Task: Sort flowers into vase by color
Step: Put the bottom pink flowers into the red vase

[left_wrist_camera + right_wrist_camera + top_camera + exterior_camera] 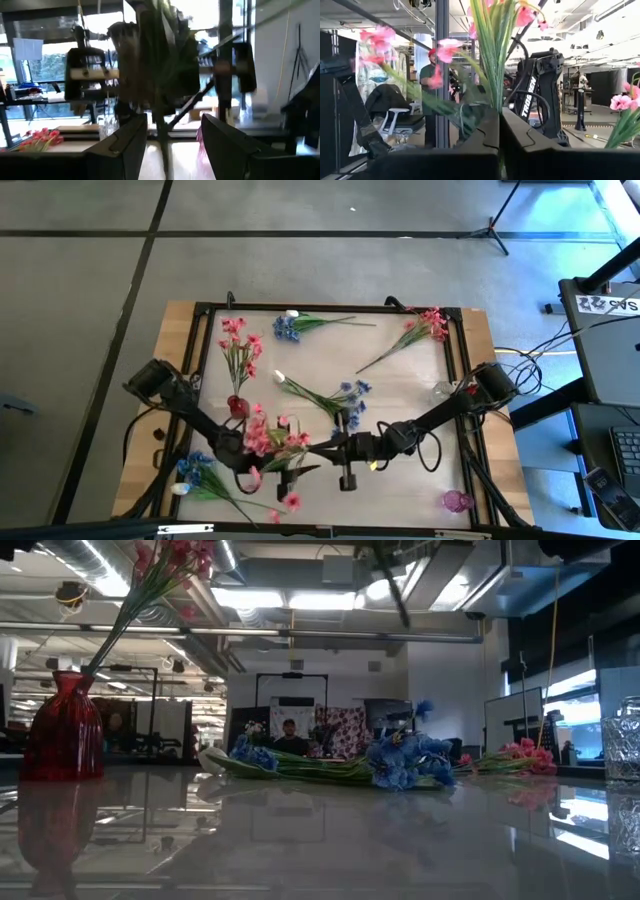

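My right gripper hangs over the table's near middle, shut on a pink flower sprig with green leaves. My left gripper faces it from the left, open. Its fingers stand on either side of the sprig's thin stem, with no contact showing. A red vase stands on the left and holds pink flowers. Blue sprigs lie on their sides on the table. My right gripper pinches the pink sprig's bunched green stems between its two shut fingers. The fingers reach in from the table's right, about level and tipped slightly up. The sprig is lifted clear of the table, its blooms spreading beyond the fingertips toward the left arm.
More flowers lie about: a blue and white sprig at the far side, a pink one far right, a blue one near left. A clear vase and a purple vase stand on the right. A black frame rims the table.
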You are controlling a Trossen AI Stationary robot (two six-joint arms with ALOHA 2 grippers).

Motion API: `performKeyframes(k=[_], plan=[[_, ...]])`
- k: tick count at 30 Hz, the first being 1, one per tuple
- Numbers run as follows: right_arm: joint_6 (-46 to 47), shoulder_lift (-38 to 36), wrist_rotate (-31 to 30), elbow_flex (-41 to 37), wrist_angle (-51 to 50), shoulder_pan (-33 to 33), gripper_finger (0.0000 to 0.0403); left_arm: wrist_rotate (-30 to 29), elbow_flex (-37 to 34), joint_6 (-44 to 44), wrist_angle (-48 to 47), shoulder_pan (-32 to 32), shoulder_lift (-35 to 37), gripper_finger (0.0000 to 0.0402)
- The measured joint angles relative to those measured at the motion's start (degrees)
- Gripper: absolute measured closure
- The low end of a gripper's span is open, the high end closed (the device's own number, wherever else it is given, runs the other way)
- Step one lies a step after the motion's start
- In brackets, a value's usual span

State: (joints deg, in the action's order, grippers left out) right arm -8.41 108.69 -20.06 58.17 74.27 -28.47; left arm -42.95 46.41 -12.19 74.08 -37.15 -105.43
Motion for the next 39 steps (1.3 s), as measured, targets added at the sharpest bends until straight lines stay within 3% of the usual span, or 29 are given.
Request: performKeyframes(k=[5,9,14,17,23,26,29,33,39], plan=[[-0.7,0.1,2.1,0.0,1.5,-0.2,0.0403,-2.3,0.1,0.9,0.5,1.2,0.2,0.0218],[-1.8,0.1,2.2,0.0,1.7,-0.5,0.0403,2.0,0.0,2.3,2.3,1.3,0.1,0.0218],[-1.9,0.1,2.2,0.0,0.4,-0.4,0.0398,1.8,0.0,1.7,7.3,1.3,0.2,0.0228],[-1.6,0.1,2.7,0.0,0.3,-0.4,0.0386,1.7,0.0,1.6,7.5,1.3,0.2,0.0266],[-0.7,0.1,0.5,0.0,0.3,-0.3,0.0347,0.7,0.0,2.0,7.3,1.7,0.2,0.0387],[-1.0,-0.1,0.0,0.0,0.1,-0.6,0.0317,-7.5,0.0,-4.6,6.7,-0.5,1.1,0.0393],[-1.2,-1.1,0.4,0.0,0.1,-2.2,0.0282,-20.7,0.0,-14.6,7.1,-5.1,3.9,0.0398],[-5.4,-1.7,-0.1,0.0,0.2,-4.7,0.0242,-33.9,-0.3,-26.7,7.1,-12.7,9.7,0.0398],[-10.1,-1.7,-4.5,-0.1,1.7,-7.0,0.0222,-44.5,-7.6,-28.1,6.9,-21.4,19.3,0.0399]])
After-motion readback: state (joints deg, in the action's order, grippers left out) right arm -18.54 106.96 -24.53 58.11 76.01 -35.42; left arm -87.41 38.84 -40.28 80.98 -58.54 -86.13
